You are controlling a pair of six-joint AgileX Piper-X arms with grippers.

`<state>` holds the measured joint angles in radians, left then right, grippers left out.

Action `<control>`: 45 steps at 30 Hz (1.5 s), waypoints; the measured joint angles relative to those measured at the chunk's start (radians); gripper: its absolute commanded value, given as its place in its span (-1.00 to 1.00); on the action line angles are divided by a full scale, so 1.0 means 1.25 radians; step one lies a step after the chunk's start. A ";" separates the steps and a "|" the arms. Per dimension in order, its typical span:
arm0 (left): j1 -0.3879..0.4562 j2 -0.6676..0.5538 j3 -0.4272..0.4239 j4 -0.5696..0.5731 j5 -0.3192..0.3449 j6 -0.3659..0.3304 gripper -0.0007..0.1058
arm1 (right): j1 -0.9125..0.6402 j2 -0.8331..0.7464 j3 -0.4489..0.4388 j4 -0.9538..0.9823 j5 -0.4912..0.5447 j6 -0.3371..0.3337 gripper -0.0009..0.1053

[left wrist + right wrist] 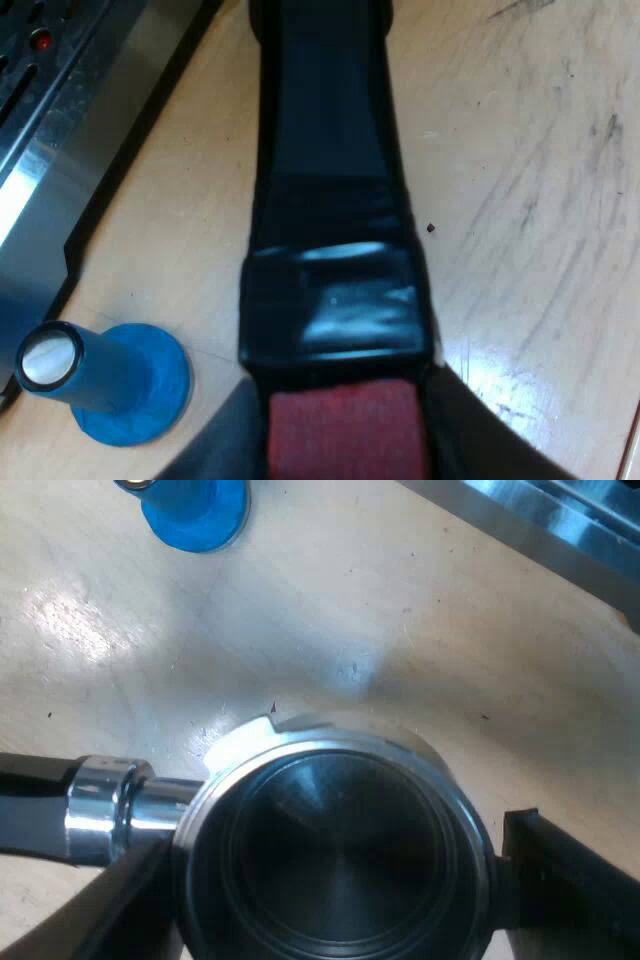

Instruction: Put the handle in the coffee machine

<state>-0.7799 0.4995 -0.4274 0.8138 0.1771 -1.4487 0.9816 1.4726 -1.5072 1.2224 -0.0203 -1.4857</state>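
Note:
The metal holder's dark handle point(330, 200) runs away from the camera over the wooden table, its red end point(345, 430) nearest. My left gripper point(345, 440) is shut on that red end, a black finger point(215, 445) pressed to each side. In the right wrist view the holder's round metal basket point(330, 850) faces up, empty, with its shiny neck point(100, 810) leading to the handle. My right gripper point(330, 875) is shut on the basket, one finger point(575, 875) against each side of the rim.
A blue tamper point(120, 385) point(195, 510) stands on the table beside the espresso machine's metal base point(60, 170) point(540, 525). A small red light point(40, 40) shows on the machine's tray. Bare wooden table point(540, 200) lies on the handle's other side.

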 measured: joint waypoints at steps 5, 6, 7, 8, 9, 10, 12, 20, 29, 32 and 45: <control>0.000 0.000 0.000 0.000 -0.001 0.000 -0.79 | 0.000 0.000 0.000 0.000 0.000 0.000 -0.98; 0.000 0.000 0.000 0.000 -0.001 0.000 -0.79 | 0.000 0.000 0.000 0.000 0.000 0.000 -0.98; 0.000 0.000 0.000 0.000 -0.002 0.000 -0.79 | 0.000 0.000 0.000 0.000 0.000 0.000 -0.98; 0.000 0.000 0.000 0.000 -0.002 0.000 -0.79 | 0.000 0.000 0.000 0.000 0.000 0.000 -0.98; 0.000 0.000 0.000 0.000 -0.002 0.000 -0.79 | 0.000 0.000 0.000 0.000 0.000 0.000 -0.98; 0.000 0.000 0.000 0.000 -0.002 0.000 -0.79 | 0.000 0.000 0.000 0.000 0.000 0.000 -0.98; 0.000 0.000 0.000 0.000 -0.002 0.000 -0.79 | 0.000 0.000 0.000 0.000 0.000 0.000 -0.98; 0.000 0.000 0.000 0.000 -0.003 0.000 -0.79 | 0.000 0.000 0.000 0.000 0.000 0.000 -0.98; 0.000 0.000 0.000 0.000 -0.003 0.000 -0.79 | 0.000 0.000 0.000 0.000 0.000 0.000 -0.98; 0.000 0.000 0.000 0.000 -0.003 0.000 -0.79 | 0.000 0.000 0.000 0.000 0.000 0.000 -0.98; 0.000 0.000 0.000 0.000 0.018 -0.008 -0.79 | 0.000 0.000 0.000 0.007 0.002 0.000 -0.98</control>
<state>-0.7799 0.4995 -0.4274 0.8138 0.1991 -1.4591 0.9816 1.4726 -1.5072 1.2309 -0.0180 -1.4857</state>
